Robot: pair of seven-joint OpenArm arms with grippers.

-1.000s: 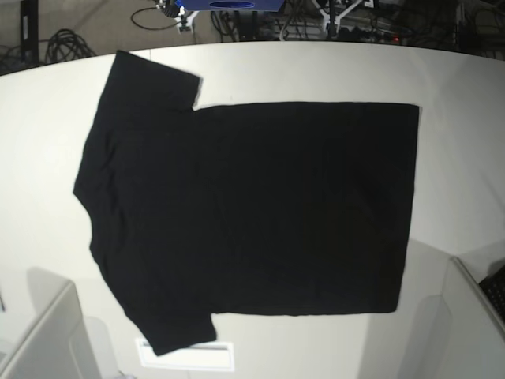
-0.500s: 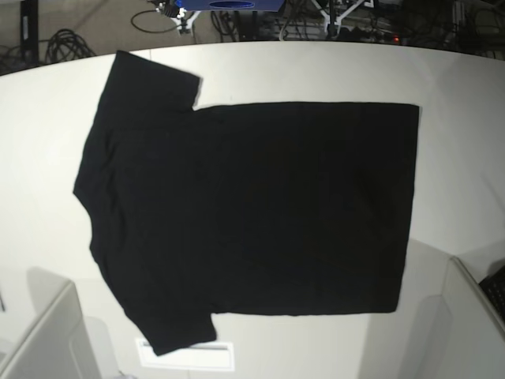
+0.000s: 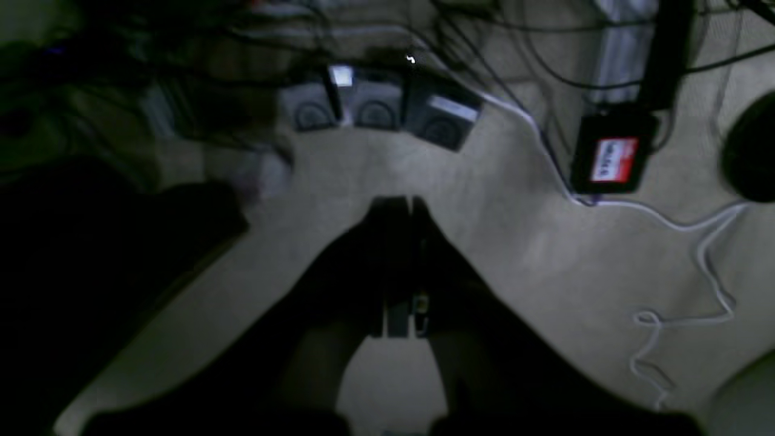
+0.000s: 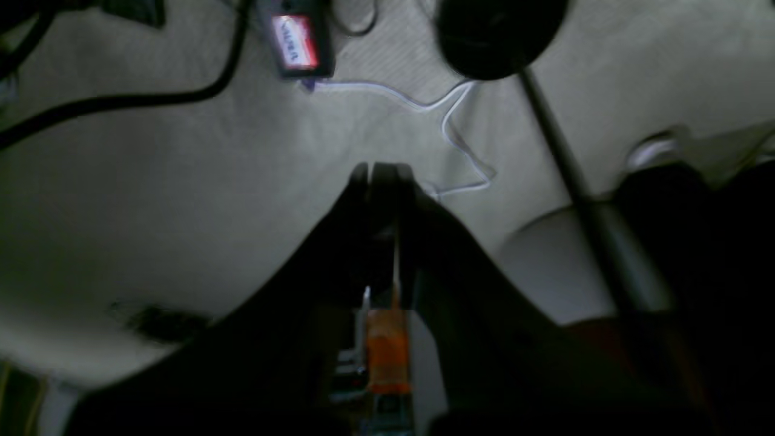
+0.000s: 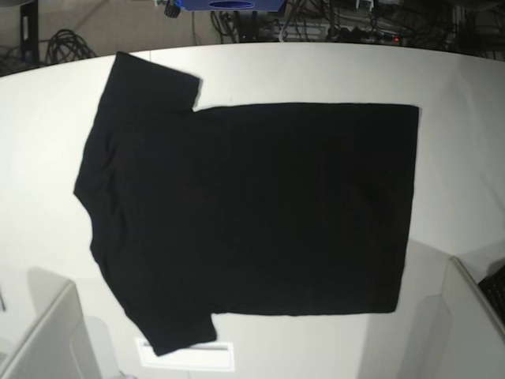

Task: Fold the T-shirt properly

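Observation:
The black T-shirt (image 5: 252,209) lies spread flat on the white table (image 5: 458,118) in the base view, collar and sleeves to the left, hem to the right. No print shows. Neither gripper appears in the base view; pale panels show at the bottom corners. In the left wrist view my left gripper (image 3: 396,209) is shut and empty, hanging over the carpeted floor. In the right wrist view my right gripper (image 4: 381,175) is shut and empty, also over the floor. The shirt does not show in either wrist view.
A white label (image 5: 189,355) lies on the table by the lower sleeve. Cables and a blue device (image 5: 229,6) sit beyond the table's far edge. Power bricks (image 3: 611,156) and white cable (image 4: 448,121) lie on the floor under the wrist cameras.

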